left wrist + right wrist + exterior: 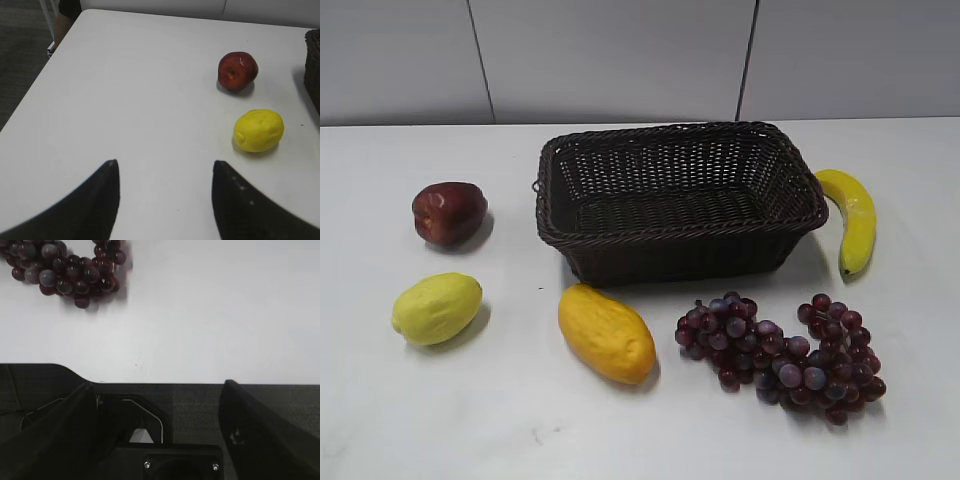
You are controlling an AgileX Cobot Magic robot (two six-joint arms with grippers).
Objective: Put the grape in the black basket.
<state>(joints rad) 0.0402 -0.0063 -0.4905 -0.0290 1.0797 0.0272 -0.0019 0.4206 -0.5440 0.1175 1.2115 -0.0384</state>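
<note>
The grape (pixel 782 356), a large bunch of glossy dark red and purple berries, lies on the white table in front of the black basket's right half. It also shows at the top left of the right wrist view (pixel 70 267). The black basket (pixel 680 235) stands empty at the table's middle; its edge shows in the left wrist view (pixel 314 65). Neither gripper appears in the exterior view. My left gripper (pixel 165 167) is open and empty over bare table. My right gripper (pixel 157 387) is open and empty, back over the table's front edge, well short of the grape.
A dark red apple (pixel 448 212) and a yellow lemon (pixel 436 308) lie left of the basket. They also show in the left wrist view, the apple (pixel 237 70) and the lemon (pixel 258 130). A yellow mango (pixel 606 333) lies before the basket, a banana (pixel 854 217) at its right.
</note>
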